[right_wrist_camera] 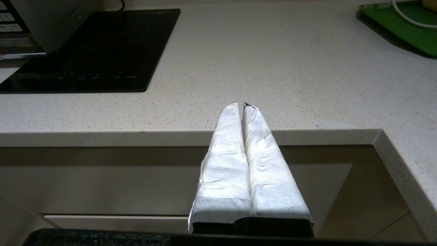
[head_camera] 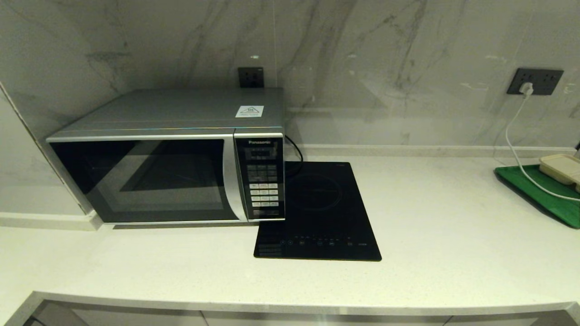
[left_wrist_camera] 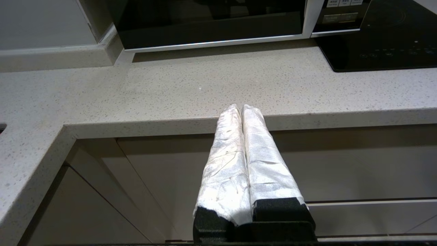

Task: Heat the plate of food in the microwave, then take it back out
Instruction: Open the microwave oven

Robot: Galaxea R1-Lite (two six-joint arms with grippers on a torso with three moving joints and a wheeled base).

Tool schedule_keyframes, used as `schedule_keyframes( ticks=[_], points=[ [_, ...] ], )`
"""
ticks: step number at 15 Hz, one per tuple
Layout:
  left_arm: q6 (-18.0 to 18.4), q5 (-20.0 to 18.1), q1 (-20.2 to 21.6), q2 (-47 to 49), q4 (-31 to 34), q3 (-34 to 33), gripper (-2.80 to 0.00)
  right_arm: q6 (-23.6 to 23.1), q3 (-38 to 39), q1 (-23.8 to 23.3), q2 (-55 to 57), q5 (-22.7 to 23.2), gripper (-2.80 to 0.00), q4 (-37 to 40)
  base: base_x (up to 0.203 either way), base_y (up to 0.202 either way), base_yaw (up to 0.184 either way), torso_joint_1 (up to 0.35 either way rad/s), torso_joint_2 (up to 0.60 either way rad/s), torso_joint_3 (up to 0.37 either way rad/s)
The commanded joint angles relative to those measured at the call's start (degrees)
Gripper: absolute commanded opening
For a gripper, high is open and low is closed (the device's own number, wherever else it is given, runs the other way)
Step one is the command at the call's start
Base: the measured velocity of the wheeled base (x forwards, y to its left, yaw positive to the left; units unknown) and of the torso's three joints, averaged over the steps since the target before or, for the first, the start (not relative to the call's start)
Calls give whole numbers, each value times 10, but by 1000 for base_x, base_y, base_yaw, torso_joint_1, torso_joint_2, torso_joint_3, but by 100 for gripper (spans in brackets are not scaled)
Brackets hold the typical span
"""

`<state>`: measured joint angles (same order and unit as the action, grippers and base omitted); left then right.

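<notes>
The silver-grey Panasonic microwave (head_camera: 167, 158) stands at the back left of the counter with its dark glass door closed; its lower front edge (left_wrist_camera: 211, 30) and button panel (right_wrist_camera: 10, 30) show in the wrist views. The lilac plate of food is out of view. My left gripper (left_wrist_camera: 240, 108) is shut with nothing in it, held in front of the counter edge below the microwave. My right gripper (right_wrist_camera: 241, 107) is shut and empty too, in front of the counter edge to the right of the hob. Neither arm shows in the head view.
A flat black induction hob (head_camera: 317, 213) lies right of the microwave. A green tray (head_camera: 539, 192) with a beige lidded box (head_camera: 562, 167) sits at the far right, a white cable (head_camera: 521, 154) crossing it from a wall socket (head_camera: 534, 81). Cabinet fronts (left_wrist_camera: 170, 177) lie below the counter.
</notes>
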<state>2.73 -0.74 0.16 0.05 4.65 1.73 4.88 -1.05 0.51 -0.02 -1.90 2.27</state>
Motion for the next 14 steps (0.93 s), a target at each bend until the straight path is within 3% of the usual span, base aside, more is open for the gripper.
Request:
schedule_keyframes(
  ticks=[1, 12, 14],
  points=[
    [-2, 1, 1, 0, -1, 1, -280, 0, 0, 0, 0, 0, -280, 0, 0, 0, 0, 0, 0, 0],
    [-3, 8, 1, 0, 2, 2, -280, 0, 0, 0, 0, 0, -280, 0, 0, 0, 0, 0, 0, 0],
    [-3, 9, 0, 17, 16, 50, -280, 0, 0, 0, 0, 0, -280, 0, 0, 0, 0, 0, 0, 0]
  ],
)
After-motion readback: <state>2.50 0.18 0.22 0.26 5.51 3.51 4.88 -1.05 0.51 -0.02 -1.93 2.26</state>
